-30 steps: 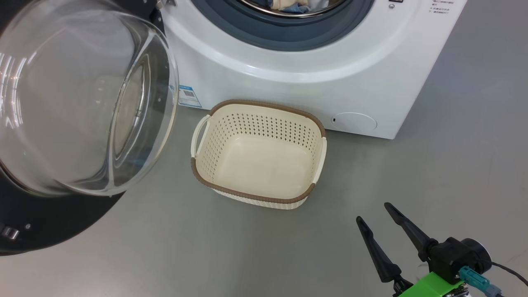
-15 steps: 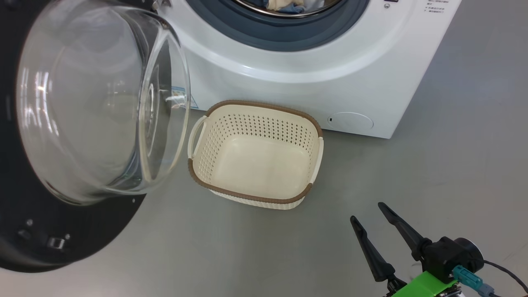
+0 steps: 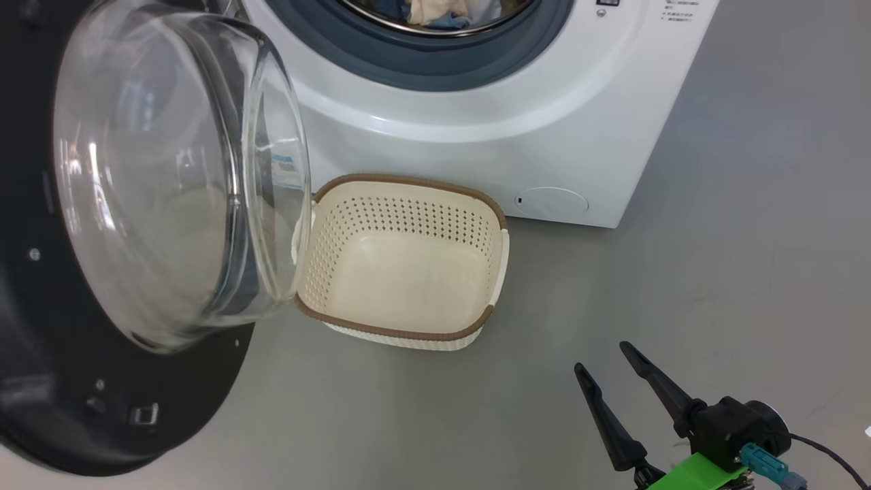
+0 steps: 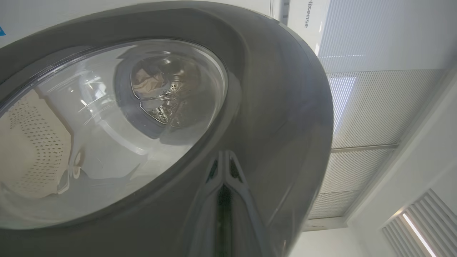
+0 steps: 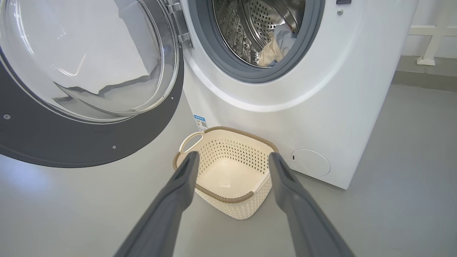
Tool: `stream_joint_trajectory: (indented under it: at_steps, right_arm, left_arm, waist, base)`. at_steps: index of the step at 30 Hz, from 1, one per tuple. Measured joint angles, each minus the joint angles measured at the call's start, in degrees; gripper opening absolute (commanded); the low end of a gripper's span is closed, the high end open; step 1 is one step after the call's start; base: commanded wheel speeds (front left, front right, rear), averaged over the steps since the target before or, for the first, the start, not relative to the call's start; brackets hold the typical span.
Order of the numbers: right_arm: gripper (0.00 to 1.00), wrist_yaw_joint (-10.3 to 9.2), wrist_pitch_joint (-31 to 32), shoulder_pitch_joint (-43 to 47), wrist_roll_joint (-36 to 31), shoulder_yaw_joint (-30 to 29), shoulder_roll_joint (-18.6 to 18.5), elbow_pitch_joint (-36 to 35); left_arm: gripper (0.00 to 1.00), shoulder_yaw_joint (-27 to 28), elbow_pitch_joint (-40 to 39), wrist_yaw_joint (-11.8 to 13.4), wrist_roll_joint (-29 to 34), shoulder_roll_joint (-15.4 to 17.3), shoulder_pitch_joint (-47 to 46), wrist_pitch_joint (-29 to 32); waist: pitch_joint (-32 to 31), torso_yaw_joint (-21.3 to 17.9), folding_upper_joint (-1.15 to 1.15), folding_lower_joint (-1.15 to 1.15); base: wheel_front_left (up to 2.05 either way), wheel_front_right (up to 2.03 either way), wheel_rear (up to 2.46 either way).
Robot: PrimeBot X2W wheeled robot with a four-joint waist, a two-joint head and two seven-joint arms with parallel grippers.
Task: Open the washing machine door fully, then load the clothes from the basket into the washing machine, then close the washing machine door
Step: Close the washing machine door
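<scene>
The washing machine door stands open at the left, its glass bowl reaching over the left end of the basket. The cream basket, empty, sits on the floor before the white washing machine. Clothes lie in the drum, cream and light blue. My left gripper is shut, its tips against the outer black rim of the door. Low at the right, my right gripper is open and holds nothing; its fingers frame the basket.
A grey floor spreads to the right of the machine and around the basket. A round service cover sits low on the machine's front. Behind the machine at the right is a white frame by the wall.
The door has swung further toward the machine, its glass bowl now overlapping the basket's left handle. The head camera has shifted a little. The right gripper stays open in place.
</scene>
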Motion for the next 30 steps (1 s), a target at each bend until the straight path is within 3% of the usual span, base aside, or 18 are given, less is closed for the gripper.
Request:
stream_joint_trajectory:
  at_steps: [15, 30]
  right_arm:
    - [1.0, 0.01, -0.7, -0.1, 0.0, 0.5, 1.5, 1.8]
    - [1.0, 0.01, -0.8, -2.5, 0.5, 0.0, 2.9, 1.9]
  left_arm:
    - [0.0, -6.6, -3.6, -0.1, 0.1, -4.3, -1.9, 1.7]
    - [0.0, -9.8, 0.6, -6.2, 1.2, -9.0, -8.9, -1.7]
  waist:
    - [-0.9, -3.1, 0.0, 0.0]
    - [0.9, -10.9, 0.0, 0.0]
  base:
    - [0.0, 0.0, 0.0]
    - [0.0, 0.0, 0.0]
